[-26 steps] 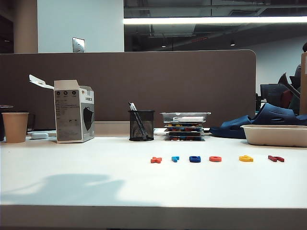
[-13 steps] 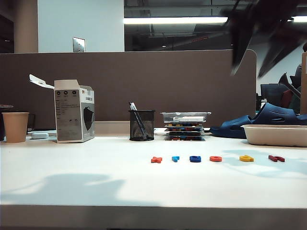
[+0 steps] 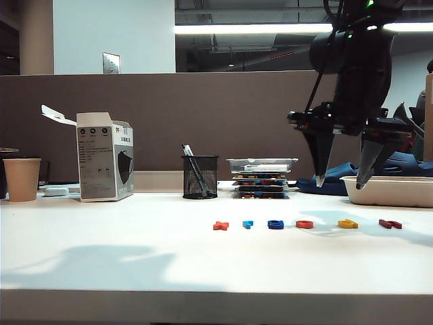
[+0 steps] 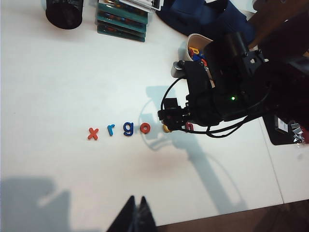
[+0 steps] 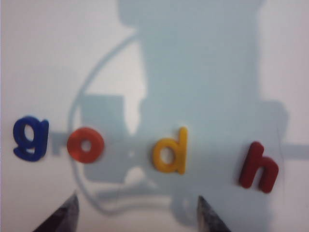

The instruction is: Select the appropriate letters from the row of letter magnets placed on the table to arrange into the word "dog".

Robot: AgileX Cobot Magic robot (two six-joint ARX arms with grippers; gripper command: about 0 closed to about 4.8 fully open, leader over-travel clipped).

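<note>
On the white table point(image 3: 122, 257) lies the row of letter magnets: orange-red x point(image 3: 220, 225), light blue r point(image 3: 247, 224), dark blue g point(image 3: 275, 224), orange-red o point(image 3: 304, 224), yellow d point(image 3: 348, 223) and dark red h point(image 3: 390, 223). My right gripper point(image 3: 339, 183) hangs open above the o and d, pointing down and touching nothing. Its wrist view shows the g point(image 5: 30, 137), o point(image 5: 85, 145), d point(image 5: 171, 151) and h point(image 5: 258, 166) beyond its spread gripper point(image 5: 136, 200). My left gripper point(image 4: 136, 200) is shut and empty, high over the table's near edge, away from the letters.
Behind the row stand a black mesh pen holder point(image 3: 199, 177) and stacked colourful trays point(image 3: 261, 177). A beige tray point(image 3: 389, 189) and blue shoes point(image 3: 379, 166) sit at the back right. A grey box point(image 3: 103, 157) and a paper cup point(image 3: 21, 179) stand at the back left.
The right arm came into the exterior view from above and lowered over the right part of the row with its jaws apart. The letters have not moved.
</note>
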